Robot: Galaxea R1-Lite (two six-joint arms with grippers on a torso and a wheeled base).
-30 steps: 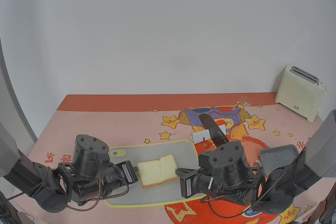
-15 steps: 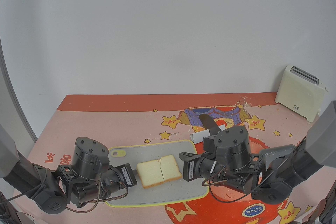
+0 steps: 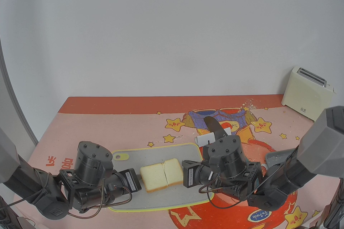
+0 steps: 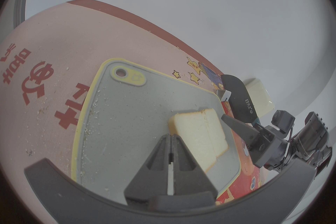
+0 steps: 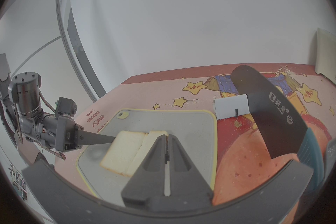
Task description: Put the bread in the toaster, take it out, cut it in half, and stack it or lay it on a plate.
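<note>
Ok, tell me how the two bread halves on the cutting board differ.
The left bread half is wider than the right bread half. The left bread half lies beside the left gripper, the right bread half beside the right gripper. Both are pale, lie flat and side by side on the cutting board.

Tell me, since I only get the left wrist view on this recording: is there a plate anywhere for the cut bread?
Observer: Yes. The head view shows a grey square plate on the table to the right of the cutting board, partly hidden by the right arm.
Operator: And is anything left in the toaster?
Observer: From the head view, nothing sticks up out of the toaster slot.
</note>
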